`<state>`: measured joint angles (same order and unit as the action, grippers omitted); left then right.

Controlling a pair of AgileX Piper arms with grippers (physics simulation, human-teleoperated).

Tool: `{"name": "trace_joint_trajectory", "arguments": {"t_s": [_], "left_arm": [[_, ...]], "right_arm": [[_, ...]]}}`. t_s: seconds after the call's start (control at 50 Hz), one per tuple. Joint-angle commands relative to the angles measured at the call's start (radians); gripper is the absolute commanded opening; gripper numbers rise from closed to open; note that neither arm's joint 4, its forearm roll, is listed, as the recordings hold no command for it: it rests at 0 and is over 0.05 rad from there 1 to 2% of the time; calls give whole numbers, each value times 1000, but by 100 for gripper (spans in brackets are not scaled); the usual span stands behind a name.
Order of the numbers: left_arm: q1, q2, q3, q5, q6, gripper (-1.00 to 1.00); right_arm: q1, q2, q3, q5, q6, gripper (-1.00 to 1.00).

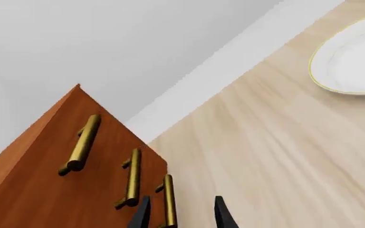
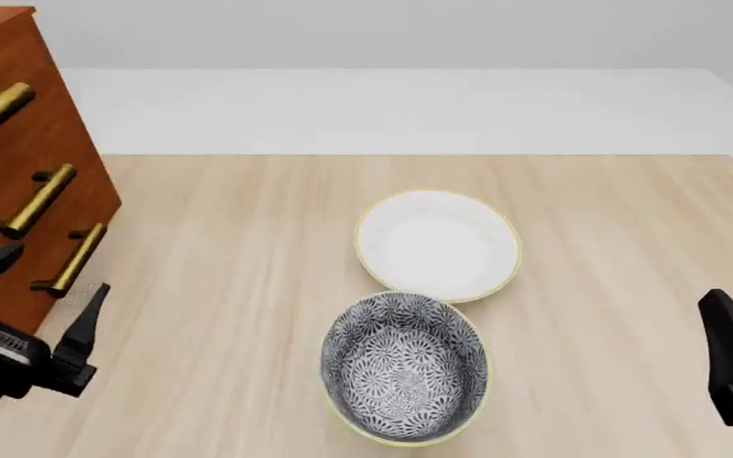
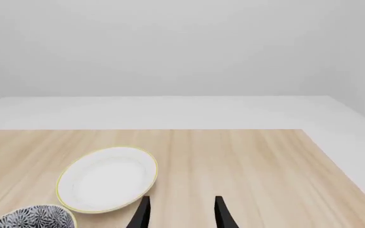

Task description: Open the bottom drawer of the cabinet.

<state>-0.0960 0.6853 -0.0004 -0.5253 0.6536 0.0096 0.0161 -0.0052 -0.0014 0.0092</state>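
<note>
Left gripper (image 2: 46, 286), jaws wide, nears the bottom drawer (image 2: 16, 286) handle (image 2: 72, 260) at desk's left edge; misaligned, it may bump w/o grasping.

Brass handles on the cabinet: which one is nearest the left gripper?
The lowest handle, on the bottom drawer; the open left gripper sits just before it.

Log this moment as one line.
left gripper: open, nearing bottom drawer handle | bottom drawer: closed | right gripper: open, idle
</note>
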Motion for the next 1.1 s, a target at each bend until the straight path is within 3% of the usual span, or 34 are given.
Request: {"name": "trace_joint_trajectory", "arguments": {"t_s": [0.02, 0.2, 0.24, 0.5, 0.78, 0.98, 1.1], "left_arm": [[6, 156, 0, -106, 151, 100], [11, 289, 0, -195, 229, 100], [9, 350, 0, -248, 273, 100], [10, 583, 0, -447, 376, 100], [34, 795, 0, -612, 451, 100], [56, 845, 0, -640, 496, 100], [76, 743, 0, -539, 512, 100]], "right_arm": [[1, -3, 1, 2, 3, 100], [0, -3, 0, 2, 7, 100], [1, -2, 0, 2, 7, 100], [-1, 0, -1, 0, 11, 100], [-2, -1, -2, 1, 13, 100], [-3, -5, -2, 4, 14, 100], [0, -5, -1, 4, 12, 100]]}}
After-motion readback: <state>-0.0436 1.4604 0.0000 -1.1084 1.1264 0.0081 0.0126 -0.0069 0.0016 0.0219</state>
